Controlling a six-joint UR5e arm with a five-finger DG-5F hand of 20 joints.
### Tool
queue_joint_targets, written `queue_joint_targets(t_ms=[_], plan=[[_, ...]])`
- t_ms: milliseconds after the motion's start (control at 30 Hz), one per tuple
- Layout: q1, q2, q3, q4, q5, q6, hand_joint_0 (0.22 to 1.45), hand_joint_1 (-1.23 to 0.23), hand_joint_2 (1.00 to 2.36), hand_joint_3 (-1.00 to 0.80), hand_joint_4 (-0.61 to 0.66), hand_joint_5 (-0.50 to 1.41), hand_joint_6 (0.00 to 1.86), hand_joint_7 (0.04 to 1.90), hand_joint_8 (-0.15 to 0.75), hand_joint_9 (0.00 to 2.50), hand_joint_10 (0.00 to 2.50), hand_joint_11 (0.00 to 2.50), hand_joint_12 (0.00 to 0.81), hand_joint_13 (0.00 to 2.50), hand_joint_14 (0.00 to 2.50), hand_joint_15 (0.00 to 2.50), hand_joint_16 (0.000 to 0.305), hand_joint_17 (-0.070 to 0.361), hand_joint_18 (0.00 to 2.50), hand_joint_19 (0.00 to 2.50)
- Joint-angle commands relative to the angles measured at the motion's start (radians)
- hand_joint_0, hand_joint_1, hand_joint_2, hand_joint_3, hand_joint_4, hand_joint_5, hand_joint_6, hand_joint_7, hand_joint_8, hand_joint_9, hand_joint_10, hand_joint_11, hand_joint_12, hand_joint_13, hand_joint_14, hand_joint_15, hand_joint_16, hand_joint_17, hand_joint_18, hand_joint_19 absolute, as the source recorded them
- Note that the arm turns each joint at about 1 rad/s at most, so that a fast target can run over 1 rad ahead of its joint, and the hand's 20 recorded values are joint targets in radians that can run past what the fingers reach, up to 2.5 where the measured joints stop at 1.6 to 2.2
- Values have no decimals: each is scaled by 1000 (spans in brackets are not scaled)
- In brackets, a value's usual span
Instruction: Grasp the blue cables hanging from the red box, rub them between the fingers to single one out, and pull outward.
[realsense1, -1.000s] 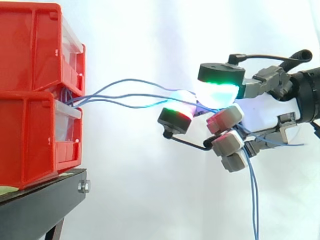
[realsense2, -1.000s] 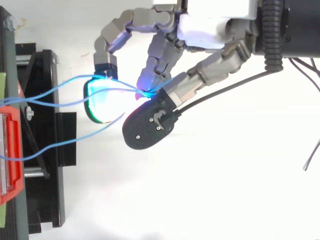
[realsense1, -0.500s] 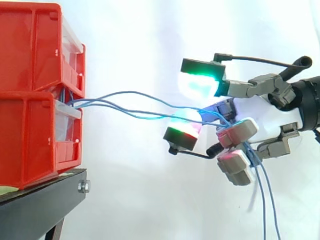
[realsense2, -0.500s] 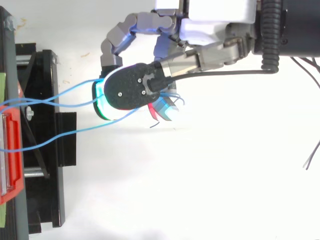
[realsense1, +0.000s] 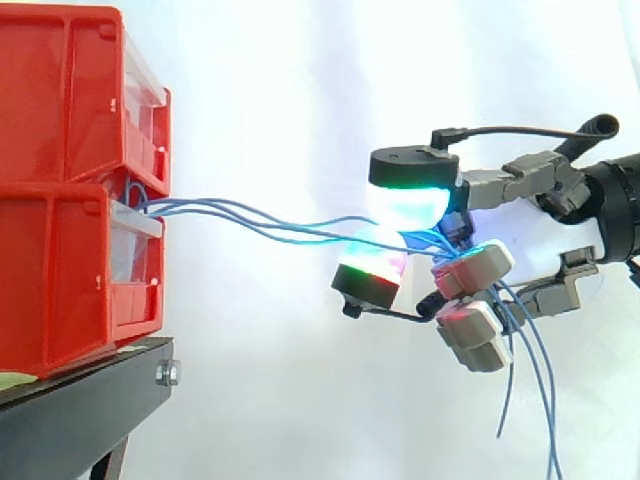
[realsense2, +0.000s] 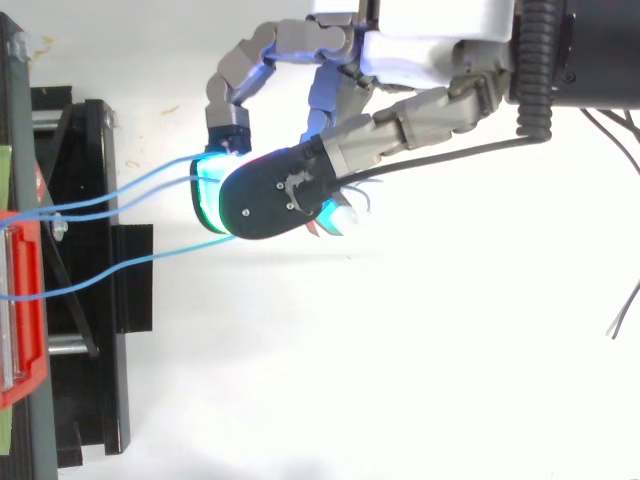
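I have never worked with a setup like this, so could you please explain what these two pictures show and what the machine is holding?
It is a robot arm ending in a hand with fingers and a thumb; the glowing pads are its own fingertips. The side view looks level across the work, with the arm entering from the right; the top view looks down on the same scene. At the left, two stacked red bins sit on a black stand before a white curtain. Thin blue cables run from the bins to the hand. The fingers are curled round them, pinching them between glowing pads, and the loose ends hang down below the hand.
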Motion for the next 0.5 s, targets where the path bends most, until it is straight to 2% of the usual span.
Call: queue_joint_targets(t_ms=[0, 133, 300, 467], plan=[[0, 0, -1, -2, 2, -13, 619, -776, 1015, -183, 75, -150, 899, 885, 314, 1310, 22, 1113, 397, 1168, 30, 844, 58, 131, 967, 872], [0, 0, 0, -8, 5, -39, 657, -862, 1016, -239, 27, -157, 902, 911, 289, 1270, 25, 1129, 369, 1135, 30, 853, 53, 119, 919, 881], [-2, 0, -1, -28, 13, -55, 739, -908, 1002, -477, -6, -158, 905, 879, 285, 1251, 25, 1110, 364, 1132, 30, 845, 52, 117, 919, 840], [-5, 0, -1, -34, 12, -64, 716, -910, 1000, -500, 39, -150, 893, 890, 284, 1258, 25, 1106, 363, 1128, 31, 840, 51, 116, 923, 849]])
